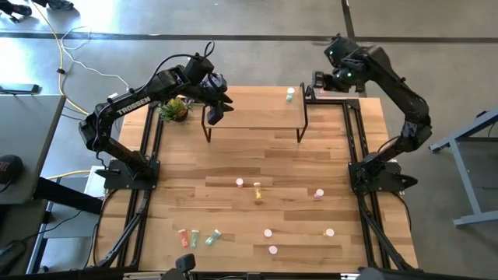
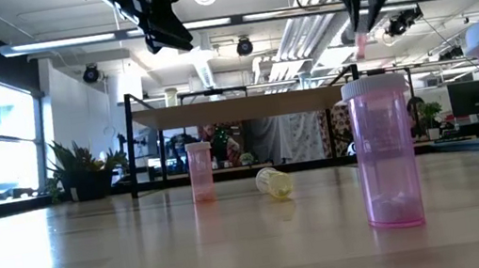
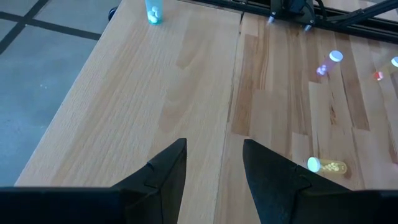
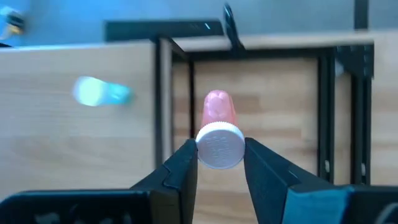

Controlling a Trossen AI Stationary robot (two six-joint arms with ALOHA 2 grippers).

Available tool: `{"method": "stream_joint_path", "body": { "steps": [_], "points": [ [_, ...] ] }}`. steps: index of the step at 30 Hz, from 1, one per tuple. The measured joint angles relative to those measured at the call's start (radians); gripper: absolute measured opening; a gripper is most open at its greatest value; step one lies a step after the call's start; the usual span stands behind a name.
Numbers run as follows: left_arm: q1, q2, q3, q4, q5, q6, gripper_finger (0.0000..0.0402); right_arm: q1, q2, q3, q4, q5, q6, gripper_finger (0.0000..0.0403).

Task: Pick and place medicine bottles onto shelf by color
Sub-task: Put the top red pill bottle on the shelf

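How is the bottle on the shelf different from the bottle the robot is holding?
The green bottle stands on the shelf with nothing touching it; the pink bottle is up in the air, pinched between the right gripper fingers. One looks green, the other pink. The left gripper, open and empty, hovers over the shelf's other end. Both bottles are tiny with pale caps.

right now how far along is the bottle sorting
Done: one pale green bottle stands on the light wood shelf. In hand: the right gripper grips a pink bottle near the shelf's end; the left gripper hovers open above it. Left: about ten bottles on the slatted table.
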Motion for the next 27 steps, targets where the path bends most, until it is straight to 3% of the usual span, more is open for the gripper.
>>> {"method": "stream_joint_path", "body": {
  "steps": [11,27],
  "points": [
    [0.000,0.000,0.000,0.000,0.000,-0.011,0.0149,0.022,0.000,0.222,0.109,0.022,-0.097,0.0103],
    [0.000,0.000,0.000,0.000,0.000,-0.008,0.0149,0.138,0.048,0.241,0.364,-0.054,-0.160,0.0103]
  ]
}}
